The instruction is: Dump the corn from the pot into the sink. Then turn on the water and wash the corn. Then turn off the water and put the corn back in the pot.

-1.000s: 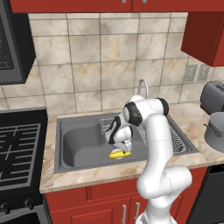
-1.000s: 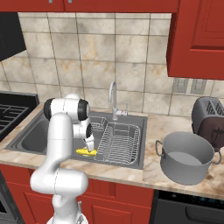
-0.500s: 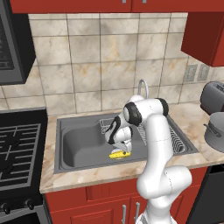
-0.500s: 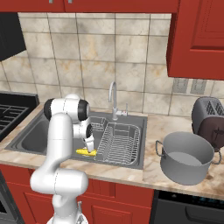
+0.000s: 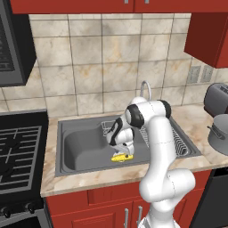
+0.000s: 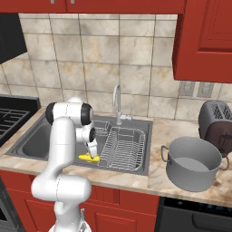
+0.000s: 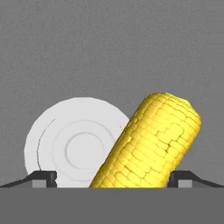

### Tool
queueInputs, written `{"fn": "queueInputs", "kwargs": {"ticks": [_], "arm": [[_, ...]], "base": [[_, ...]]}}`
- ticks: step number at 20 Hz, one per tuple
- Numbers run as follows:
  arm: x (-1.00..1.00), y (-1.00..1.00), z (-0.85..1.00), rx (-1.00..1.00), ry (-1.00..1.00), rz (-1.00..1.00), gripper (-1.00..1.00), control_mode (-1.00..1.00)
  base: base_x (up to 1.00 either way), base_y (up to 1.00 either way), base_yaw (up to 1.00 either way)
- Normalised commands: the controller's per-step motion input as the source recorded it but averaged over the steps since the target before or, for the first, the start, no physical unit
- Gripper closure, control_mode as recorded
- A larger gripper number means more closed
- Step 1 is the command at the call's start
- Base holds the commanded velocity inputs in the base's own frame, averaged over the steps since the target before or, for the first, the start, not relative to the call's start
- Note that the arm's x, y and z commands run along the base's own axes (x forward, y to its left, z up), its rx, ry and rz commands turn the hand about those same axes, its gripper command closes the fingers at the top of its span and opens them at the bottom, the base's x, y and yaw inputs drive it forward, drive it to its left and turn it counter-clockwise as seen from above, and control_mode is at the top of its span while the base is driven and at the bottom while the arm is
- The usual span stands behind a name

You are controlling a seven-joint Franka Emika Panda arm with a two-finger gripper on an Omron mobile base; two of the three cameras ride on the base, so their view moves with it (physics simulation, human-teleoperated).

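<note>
The corn lies on the floor of the sink, near its front wall. My gripper hangs low over it, open. In the hand view the yellow cob lies slanted between my two fingertips, its paler end pointing away. The gripper is not closed on it. The round silver drain sits just beside the cob. The grey pot stands upright on the counter to the right of the sink.
A wire rack fills the sink's right part, close beside my hand. The chrome tap rises behind the basin. A toaster stands behind the pot. The stove lies to the left.
</note>
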Motion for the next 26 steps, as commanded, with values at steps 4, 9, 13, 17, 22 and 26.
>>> {"fn": "queueInputs", "kwargs": {"ticks": [4,9,13,17,22,26], "arm": [[0.00,0.00,0.20,0.00,0.08,0.00,-1.00,-1.00],[-0.11,0.00,0.01,0.00,0.01,-0.01,-1.00,-1.00],[-0.14,0.00,-0.02,0.00,0.00,0.00,-1.00,-1.00],[-0.08,0.00,-0.28,0.00,0.00,0.00,-1.00,-1.00],[-0.18,0.00,-0.20,0.00,0.00,0.00,-1.00,-1.00],[-0.21,0.00,-0.15,0.00,0.00,0.00,-1.00,-1.00]], "base": [[0.00,0.00,0.00],[0.00,0.00,0.00],[0.00,0.00,0.00],[0.00,0.00,0.00],[0.00,0.00,0.00],[0.00,0.00,0.00]]}}
